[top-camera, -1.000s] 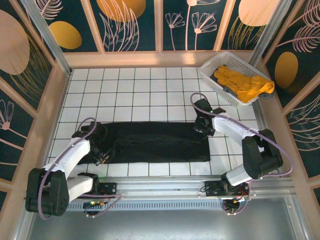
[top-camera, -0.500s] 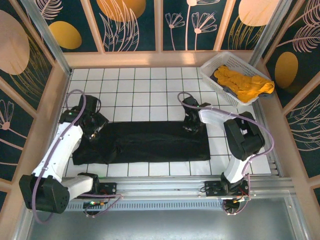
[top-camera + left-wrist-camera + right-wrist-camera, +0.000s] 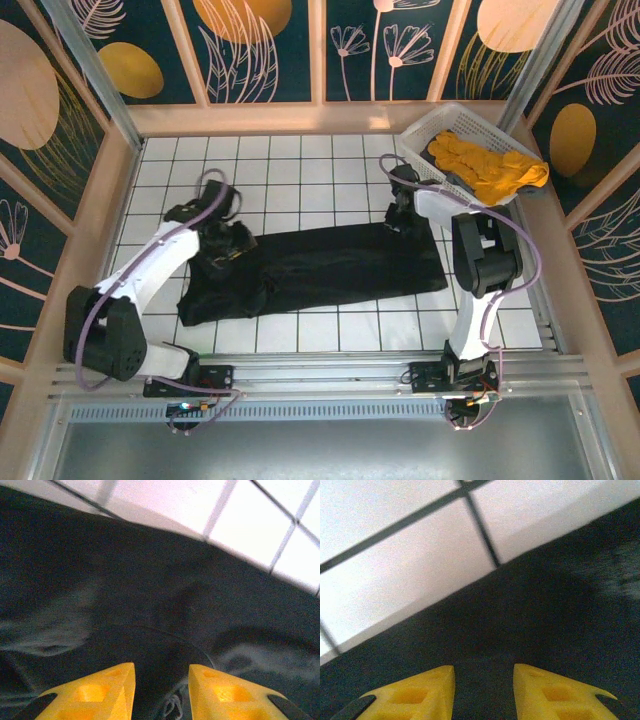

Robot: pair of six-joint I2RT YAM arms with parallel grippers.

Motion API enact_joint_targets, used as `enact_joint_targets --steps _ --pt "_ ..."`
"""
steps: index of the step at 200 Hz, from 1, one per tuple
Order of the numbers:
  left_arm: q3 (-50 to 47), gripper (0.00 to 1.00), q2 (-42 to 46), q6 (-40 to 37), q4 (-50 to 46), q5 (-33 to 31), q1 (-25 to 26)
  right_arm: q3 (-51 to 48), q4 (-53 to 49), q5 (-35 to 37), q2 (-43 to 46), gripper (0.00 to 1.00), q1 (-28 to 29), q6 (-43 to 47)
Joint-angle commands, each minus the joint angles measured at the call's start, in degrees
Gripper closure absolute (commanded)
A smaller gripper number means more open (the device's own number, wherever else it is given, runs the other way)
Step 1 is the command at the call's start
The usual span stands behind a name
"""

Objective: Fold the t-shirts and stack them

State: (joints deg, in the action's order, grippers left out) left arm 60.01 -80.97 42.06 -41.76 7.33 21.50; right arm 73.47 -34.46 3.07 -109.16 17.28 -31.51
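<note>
The black t-shirt (image 3: 330,265) lies as a long folded strip across the white tiled table, its right end slanting toward the back. Its left end is bunched and wrinkled. My left gripper (image 3: 228,248) sits on the strip's upper left part. In the left wrist view its yellow fingers (image 3: 107,687) straddle a raised fold of the black cloth (image 3: 150,580). My right gripper (image 3: 400,213) is at the strip's upper right corner. There the cloth (image 3: 545,605) lies flat between parted fingers (image 3: 545,690). The mustard-orange t-shirt (image 3: 487,165) is crumpled in the basket.
The white lattice basket (image 3: 420,140) stands at the back right corner, close behind my right arm. Wooden-framed panels wall in the table on three sides. A metal rail runs along the near edge. Bare tiles (image 3: 290,170) lie behind the black shirt.
The black shirt has shifted right and toward the back, its right end swinging up. My left gripper moved right onto the cloth; my right gripper moved back and right.
</note>
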Motion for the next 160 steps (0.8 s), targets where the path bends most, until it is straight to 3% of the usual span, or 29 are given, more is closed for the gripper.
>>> enact_joint_targets --steps 1,31,58,85,128,160 --pt "0.2 0.68 0.7 -10.6 1.5 -3.4 8.3 0.6 2.4 -0.2 7.3 0.60 2.9 3.9" --pt "-2.2 0.64 -0.2 -12.2 3.9 -8.2 18.5 -6.3 7.1 -3.4 17.0 0.57 4.5 1.3" --pt "-1.8 0.53 -3.7 -14.1 2.8 -11.5 23.2 -10.9 6.3 -7.0 21.6 0.56 4.7 -2.2" --pt "-1.4 0.52 -6.4 -17.1 1.8 -17.8 28.6 -13.9 5.6 -7.1 25.2 0.56 4.7 -4.3" --pt "-2.0 0.58 -8.9 -17.0 -1.0 -24.0 30.7 -15.5 4.8 -6.4 27.8 0.56 4.7 -6.5" --pt "-2.9 0.52 -8.6 -18.5 -0.7 -25.3 32.0 -17.1 5.4 -6.6 28.7 0.55 4.8 -7.5"
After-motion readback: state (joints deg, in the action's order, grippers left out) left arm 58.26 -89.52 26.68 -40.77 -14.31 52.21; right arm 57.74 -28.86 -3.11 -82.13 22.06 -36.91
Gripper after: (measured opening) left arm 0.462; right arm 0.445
